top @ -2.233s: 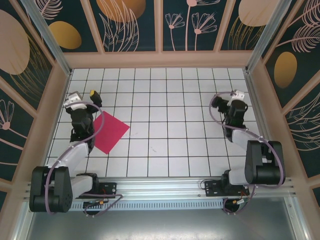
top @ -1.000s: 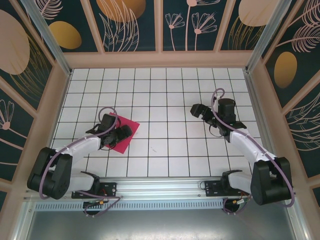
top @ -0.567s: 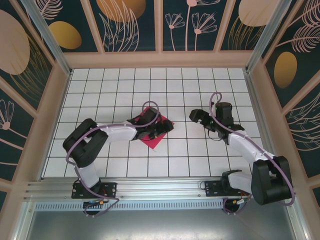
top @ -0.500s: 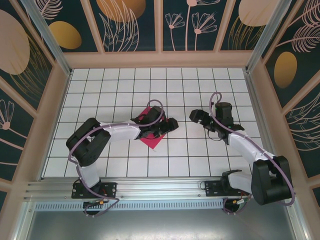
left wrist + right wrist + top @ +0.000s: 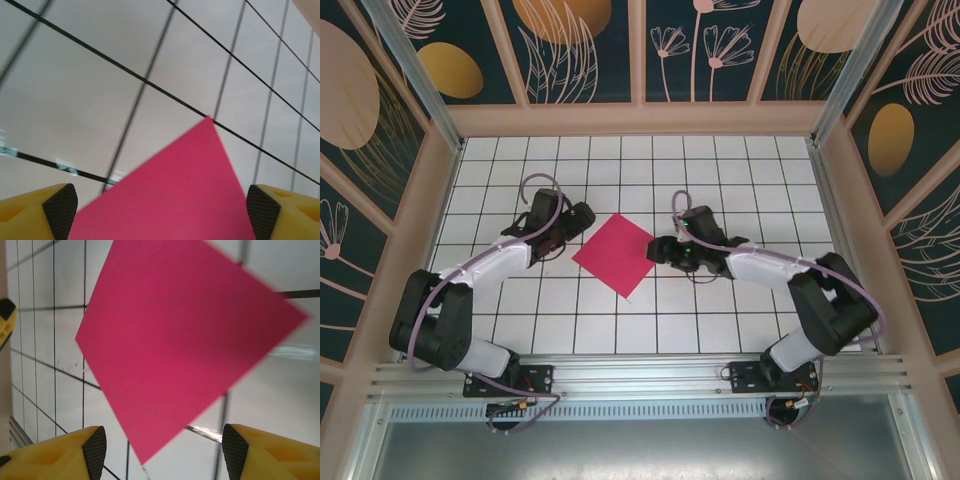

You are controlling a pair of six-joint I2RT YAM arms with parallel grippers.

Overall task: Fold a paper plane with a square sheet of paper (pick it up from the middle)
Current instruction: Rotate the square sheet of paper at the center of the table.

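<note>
So the square sheet of paper (image 5: 614, 253) was lying flat and unfolded on the white tiled desk (image 5: 720, 170), pretty much in the middle, turned so it sat like a diamond with one corner toward the back wall. No creases on it that I could see. The left pincer (image 5: 578, 218) was low over the desk right by the sheet's upper-left edge, jaws wide apart and holding nothing. In its wrist cam the two black pads (image 5: 61, 204) sat far out on either side, with pink paper running between them and one corner pointing away. Couldn't tell if it was actually touching the paper. The right pincer (image 5: 656, 248) was at the opposite corner, on the sheet's right side, also spread open with nothing in it. Its wrist cam had the near corner of the sheet sitting just between its pads (image 5: 95, 447), with the rest of the paper fanning out ahead across the tiles.
</note>
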